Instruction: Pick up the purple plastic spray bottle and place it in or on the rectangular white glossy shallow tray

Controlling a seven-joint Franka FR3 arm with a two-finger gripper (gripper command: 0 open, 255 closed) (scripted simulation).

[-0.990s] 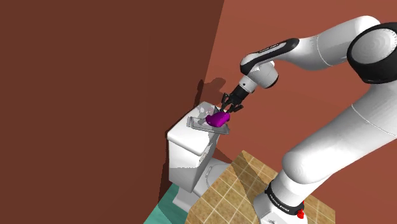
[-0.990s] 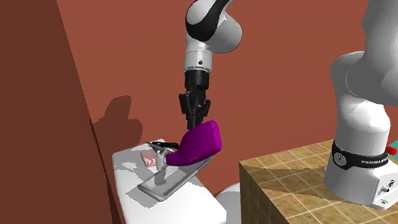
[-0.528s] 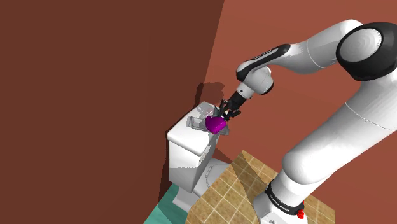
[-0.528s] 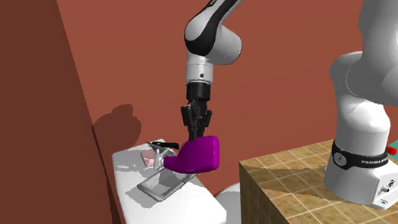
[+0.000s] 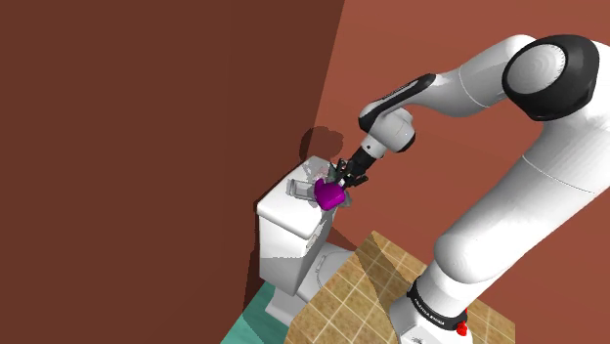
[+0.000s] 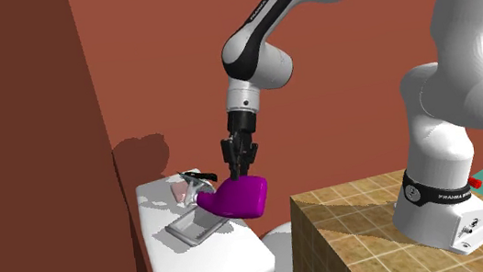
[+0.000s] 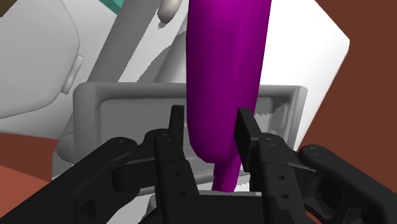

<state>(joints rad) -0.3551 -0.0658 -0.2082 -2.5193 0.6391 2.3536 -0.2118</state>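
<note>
My black gripper is shut on the purple spray bottle, clasping its narrower upper part. The bottle hangs tilted, its purple neck pointing toward the wall. In the wrist view both fingers press the purple spray bottle from either side, and the pale shallow tray lies right beneath it. The tray rests on a white toilet tank lid. The bottle's base is low over the tray's edge nearest the stand; I cannot tell whether they touch. From the shoulder view, the bottle sits below the gripper.
A small pink object lies on the lid beside the tray, toward the wall. Red-brown walls close in behind and beside the toilet. The tiled stand rises close to the toilet bowl.
The arm has carried the bottle down and toward the tray. The bottle has swung from lying slanted to hanging lower over the tray's edge, still clasped.
</note>
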